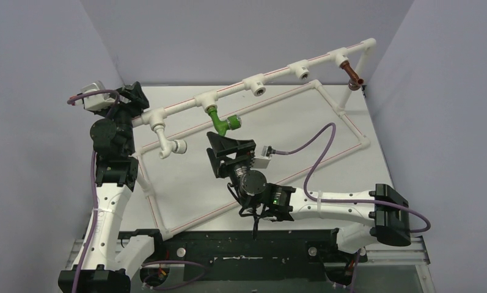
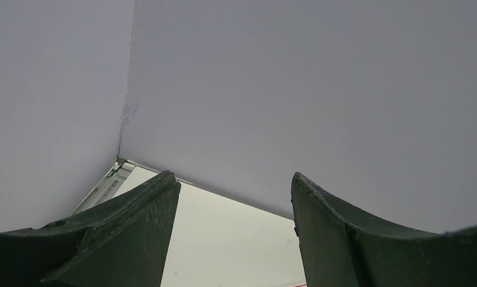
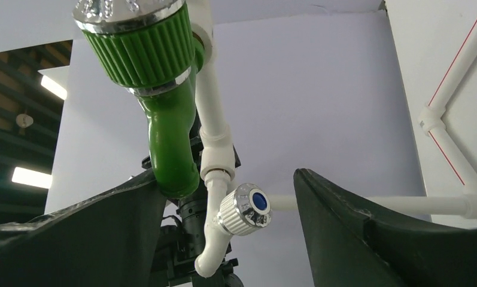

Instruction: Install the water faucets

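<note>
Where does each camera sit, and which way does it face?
Top external: high behind the bases, facing down on the white pipe frame; left arm, right arm show.
Left wrist: by frame's left end, facing grey wall corner; open jaws show.
Right wrist: beneath the bright green plastic faucet, facing level to the left; open jaws show.
Top and right wrist share that faucet.

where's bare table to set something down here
Bare table inside the floor pipe loop, its far-right half, and the strip between loop and right wall. Crowded at the green faucet, right hand and white faucet.
</note>
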You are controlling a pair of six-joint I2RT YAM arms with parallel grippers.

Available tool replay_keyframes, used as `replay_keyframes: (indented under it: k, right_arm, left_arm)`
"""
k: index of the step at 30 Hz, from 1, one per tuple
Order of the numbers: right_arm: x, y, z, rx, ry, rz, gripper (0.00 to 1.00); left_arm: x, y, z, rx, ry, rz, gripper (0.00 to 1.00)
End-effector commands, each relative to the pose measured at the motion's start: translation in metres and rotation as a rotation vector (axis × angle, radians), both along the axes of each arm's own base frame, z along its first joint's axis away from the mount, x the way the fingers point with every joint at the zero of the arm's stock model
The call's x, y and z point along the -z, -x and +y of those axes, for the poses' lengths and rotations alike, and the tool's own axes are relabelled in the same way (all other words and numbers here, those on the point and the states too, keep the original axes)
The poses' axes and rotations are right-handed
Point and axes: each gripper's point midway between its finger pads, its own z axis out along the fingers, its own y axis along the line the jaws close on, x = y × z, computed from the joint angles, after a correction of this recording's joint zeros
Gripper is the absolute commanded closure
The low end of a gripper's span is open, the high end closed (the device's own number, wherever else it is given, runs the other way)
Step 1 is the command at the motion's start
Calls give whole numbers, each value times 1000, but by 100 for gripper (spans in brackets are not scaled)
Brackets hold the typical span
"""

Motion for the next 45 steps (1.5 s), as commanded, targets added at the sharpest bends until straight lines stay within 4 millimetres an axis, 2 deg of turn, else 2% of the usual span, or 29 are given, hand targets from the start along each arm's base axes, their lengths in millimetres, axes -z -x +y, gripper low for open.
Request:
replay_keyframes:
  k: [1,7,16,22,26,30,33,37,40,45]
  right_arm:
    - [-11,6,-8,-28,-24,-4,21]
    - [-16,13,-18,-45,37,-76,16]
    - [-29,21,-46,-36,263,-219,12]
    - [-40,21,-72,10,461,-343,15]
    - [-56,23,-82,17,624,-507,17]
    - [-72,31,-86,11,822,-726,21]
    - [-84,36,-86,12,975,-881,18]
    - [-87,42,-79,-5,1206,-1095,15]
    - [-84,41,-77,0,1390,-1235,14]
    - [-66,33,-75,16,1784,-1476,14]
  left_arm:
    - [155,3,3,-7,-22,507,34]
    - [155,3,3,-7,-22,505,34]
    - [156,3,4,-10,-24,511,34]
    - [156,3,3,-7,-22,510,34]
    - [156,3,3,-7,-22,511,34]
    - [157,3,3,-7,-22,513,34]
    - [158,2,4,-9,-22,517,34]
    - [157,2,4,-8,-21,516,34]
    - [158,2,3,-7,-20,516,34]
    - [158,1,3,-3,-20,517,34]
